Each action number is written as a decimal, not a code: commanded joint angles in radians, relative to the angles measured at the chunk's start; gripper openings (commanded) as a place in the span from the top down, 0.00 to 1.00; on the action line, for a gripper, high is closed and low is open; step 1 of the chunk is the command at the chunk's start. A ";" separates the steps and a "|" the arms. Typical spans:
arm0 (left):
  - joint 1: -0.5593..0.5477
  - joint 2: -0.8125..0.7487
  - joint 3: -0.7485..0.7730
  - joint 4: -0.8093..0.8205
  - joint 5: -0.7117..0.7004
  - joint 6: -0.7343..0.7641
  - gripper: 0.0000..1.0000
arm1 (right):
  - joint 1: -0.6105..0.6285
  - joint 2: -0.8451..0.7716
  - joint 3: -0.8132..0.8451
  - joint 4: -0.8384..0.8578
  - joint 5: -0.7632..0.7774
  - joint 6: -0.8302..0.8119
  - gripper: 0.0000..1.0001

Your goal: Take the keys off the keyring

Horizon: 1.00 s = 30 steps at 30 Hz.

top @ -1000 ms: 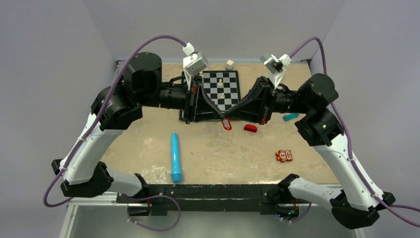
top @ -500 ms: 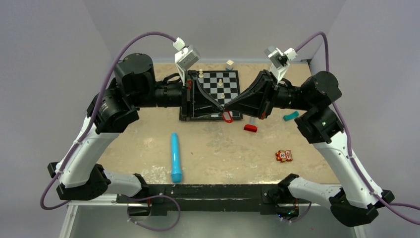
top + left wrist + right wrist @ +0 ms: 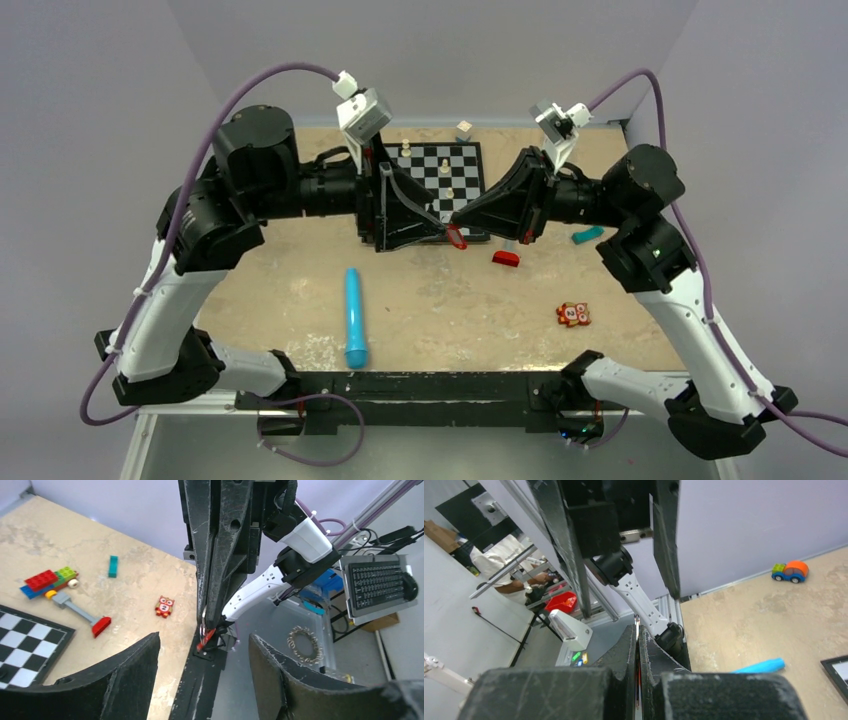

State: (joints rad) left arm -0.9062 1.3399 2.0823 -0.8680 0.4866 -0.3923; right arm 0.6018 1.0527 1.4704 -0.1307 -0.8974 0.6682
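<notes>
The keyring, a red tag on a thin metal ring, hangs above the table just in front of the chessboard. My right gripper is shut on it. In the right wrist view the ring's thin edge shows between the pressed fingers. My left gripper faces it from the left and is open. The left wrist view shows the red tag and ring dangling from the right gripper's tips, just ahead of my spread left gripper and not touched by it. I cannot make out the keys in any view.
On the table are a chessboard with white pieces behind the grippers, a blue cylinder at front left, a red block-headed toy, an orange toy marked 2, a teal brick, and stacked bricks.
My left gripper was shut at the keyring beside the right one; it has opened and drawn back slightly left. The right gripper still holds the keyring.
</notes>
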 commanded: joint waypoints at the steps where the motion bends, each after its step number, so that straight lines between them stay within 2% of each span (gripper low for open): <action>1: 0.003 -0.033 0.083 -0.107 -0.063 0.124 0.33 | 0.003 -0.026 0.023 -0.132 0.031 -0.099 1.00; 4: 0.004 -0.036 0.083 -0.139 -0.051 0.141 0.40 | 0.001 -0.008 0.064 -0.291 0.072 -0.183 1.00; 9: 0.003 -0.011 0.066 -0.155 0.018 0.138 0.44 | 0.002 -0.026 0.045 -0.366 0.080 -0.209 1.00; 23: 0.003 0.099 0.062 -0.143 0.137 0.124 0.48 | 0.002 -0.061 0.013 -0.359 0.046 -0.190 1.00; 30: 0.004 0.107 0.059 -0.150 0.160 0.124 0.57 | 0.003 -0.063 0.007 -0.334 0.040 -0.181 1.00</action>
State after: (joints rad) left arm -0.9054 1.4528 2.1353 -1.0275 0.6086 -0.2768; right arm 0.6022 1.0008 1.4788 -0.5079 -0.8330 0.4889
